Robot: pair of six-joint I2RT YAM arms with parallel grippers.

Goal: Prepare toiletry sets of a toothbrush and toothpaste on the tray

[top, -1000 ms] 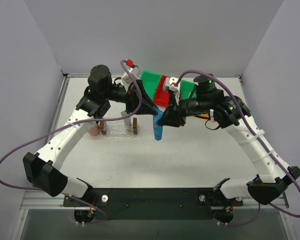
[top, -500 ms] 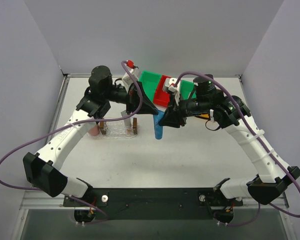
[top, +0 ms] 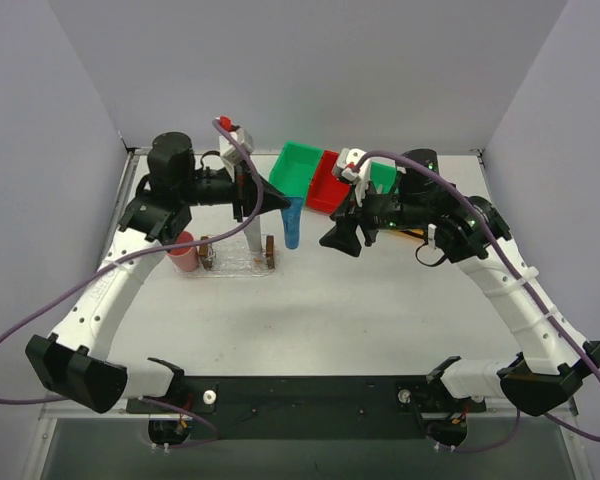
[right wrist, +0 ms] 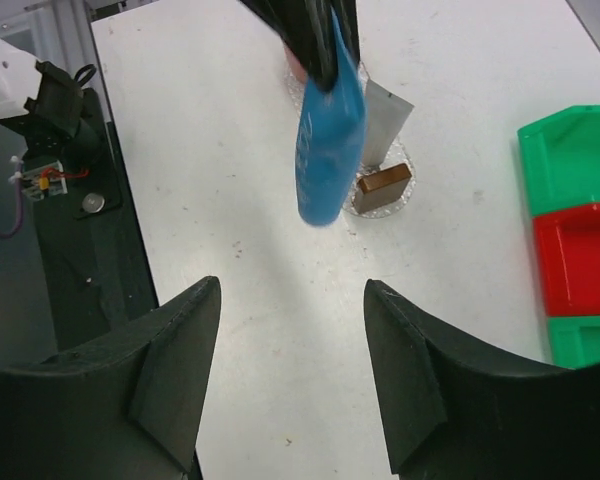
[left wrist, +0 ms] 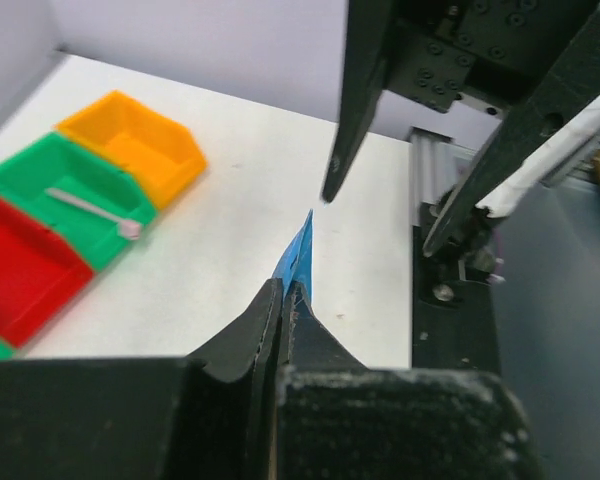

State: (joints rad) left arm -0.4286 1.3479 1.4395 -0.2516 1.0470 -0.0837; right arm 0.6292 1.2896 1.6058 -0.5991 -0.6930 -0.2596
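My left gripper [top: 283, 204] is shut on the flat end of the bright blue toothpaste tube [top: 292, 224], which hangs above the table just right of the tray [top: 236, 266]. In the left wrist view the tube [left wrist: 299, 253] pokes out past the closed tips. A pale grey-white toothpaste tube [right wrist: 385, 122] stands in the clear tray next to a brown end block [right wrist: 383, 182]. My right gripper [top: 338, 238] is open and empty, a little right of the blue tube [right wrist: 330, 140]. A thin pale toothbrush [left wrist: 88, 207] lies in a green bin [left wrist: 40, 180].
A row of bins stands at the back: green [top: 302, 168], red [top: 330, 186], and green [top: 382, 176] partly under the right arm. An orange bin [left wrist: 135, 140] ends the row. A stubby pink cup [top: 183, 251] sits left of the tray.
The right gripper opened, let go of the blue tube and drew back to the right. The left gripper shut on the tube and carried it left, toward the tray.
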